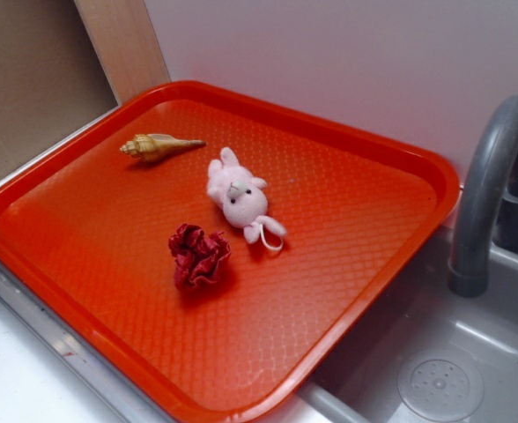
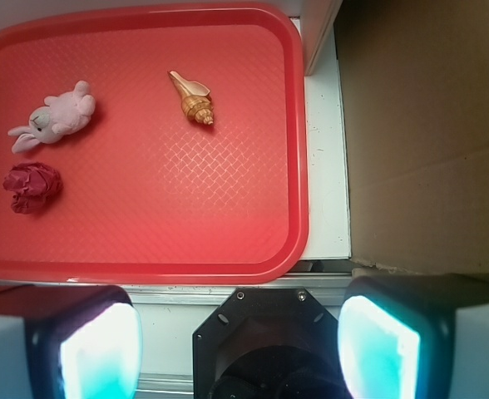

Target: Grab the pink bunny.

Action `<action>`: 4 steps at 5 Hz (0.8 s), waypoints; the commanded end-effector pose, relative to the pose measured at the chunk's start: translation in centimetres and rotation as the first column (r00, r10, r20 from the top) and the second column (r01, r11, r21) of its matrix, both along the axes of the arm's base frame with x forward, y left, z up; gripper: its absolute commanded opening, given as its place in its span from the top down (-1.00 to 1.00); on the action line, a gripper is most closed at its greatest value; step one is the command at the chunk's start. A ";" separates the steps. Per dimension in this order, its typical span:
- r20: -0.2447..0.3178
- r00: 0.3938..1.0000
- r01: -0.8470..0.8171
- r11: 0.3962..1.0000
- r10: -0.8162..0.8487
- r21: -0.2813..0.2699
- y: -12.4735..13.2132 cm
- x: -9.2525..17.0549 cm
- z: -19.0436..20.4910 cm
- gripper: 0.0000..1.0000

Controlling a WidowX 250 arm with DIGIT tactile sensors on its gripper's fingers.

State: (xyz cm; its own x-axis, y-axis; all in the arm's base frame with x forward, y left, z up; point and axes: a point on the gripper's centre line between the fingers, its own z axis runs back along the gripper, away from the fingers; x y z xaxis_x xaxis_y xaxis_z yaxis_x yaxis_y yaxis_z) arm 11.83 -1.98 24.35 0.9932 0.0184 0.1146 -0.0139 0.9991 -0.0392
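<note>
The pink bunny (image 1: 238,196) lies on its side near the middle of the red tray (image 1: 347,238), its thin white loop trailing toward the tray's right. In the wrist view the bunny (image 2: 55,119) is at the far left of the tray (image 2: 228,216). My gripper (image 2: 240,341) is open and empty, its two pads wide apart at the bottom of the wrist view. It hangs high above the white counter, off the tray's edge and well away from the bunny. The gripper does not show in the exterior view.
A dark red scrunchie (image 1: 198,256) lies just in front of the bunny and shows below it in the wrist view (image 2: 32,186). A tan seashell (image 1: 158,146) lies toward the tray's back left. A grey faucet (image 1: 486,185) and sink (image 1: 435,379) stand right of the tray. A cardboard panel (image 2: 427,133) is beside the counter.
</note>
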 end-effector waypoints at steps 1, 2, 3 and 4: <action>0.000 1.000 0.000 1.000 0.000 0.000 0.0 0.0 0.0 -1.00; 0.060 0.981 0.183 0.982 -0.186 0.054 -0.5 3.2 0.0 -1.00; 0.063 0.901 0.412 0.893 -0.428 0.182 -2.9 6.5 -0.5 -1.00; 0.128 0.760 0.600 0.763 -0.638 0.241 -6.8 9.4 -1.3 -1.00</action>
State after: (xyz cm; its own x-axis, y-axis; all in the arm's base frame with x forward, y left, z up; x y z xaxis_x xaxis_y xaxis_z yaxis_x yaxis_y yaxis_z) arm 21.32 -7.87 21.57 0.7587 -0.6245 0.1855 0.5959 0.7803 0.1896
